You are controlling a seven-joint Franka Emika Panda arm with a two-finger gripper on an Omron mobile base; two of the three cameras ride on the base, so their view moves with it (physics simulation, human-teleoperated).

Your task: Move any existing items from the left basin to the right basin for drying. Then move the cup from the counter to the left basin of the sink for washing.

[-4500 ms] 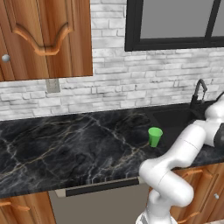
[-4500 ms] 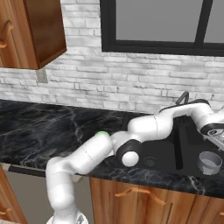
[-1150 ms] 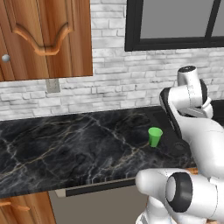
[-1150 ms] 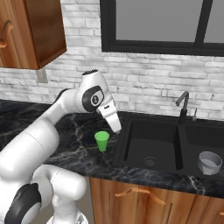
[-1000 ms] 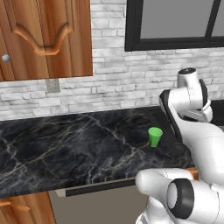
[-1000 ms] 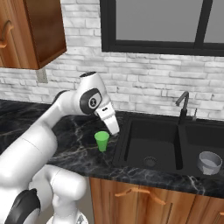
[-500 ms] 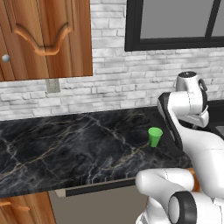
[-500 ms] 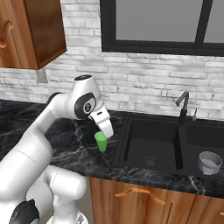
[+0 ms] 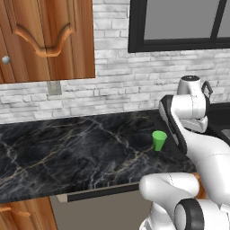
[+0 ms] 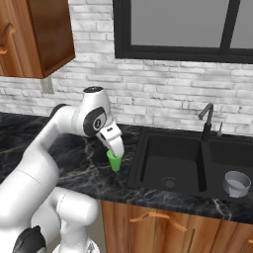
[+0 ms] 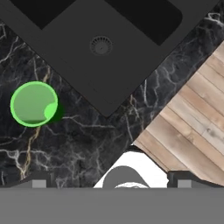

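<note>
The cup (image 10: 115, 161) stands upright on the counter (image 9: 67, 152), just beside the left edge of the sink (image 10: 148, 143) and apart from it. In the hand view the cup (image 11: 33, 104) is seen from above, open mouth up and empty, lying to the left of the view's centre.

The left basin (image 10: 168, 160) looks bare down to its drain (image 11: 100, 45). A grey bowl (image 10: 236, 184) sits in the right basin. Judged from this, the first part of the task is complete, and the step in hand is the approach to the cup.

The gripper (image 10: 116, 149) overlaps the cup in the right base view, pointing down, but it is above the cup and off to the side, not touching it. The jaws stand fully apart and grasp nothing. The two fingertips (image 11: 38, 180) rise at the bottom of the hand view with some counter, a white part of the arm and the wooden floor between them.

The next move calls for the following:
1. Shift the hand sideways until the cup sits midway between the fingertips.
2. Lower until the fingers straddle the cup wall.
3. Clamp on the cup.

The cup is small, light and tapered; an off-centre descent may tip it or push it along the counter.
</note>
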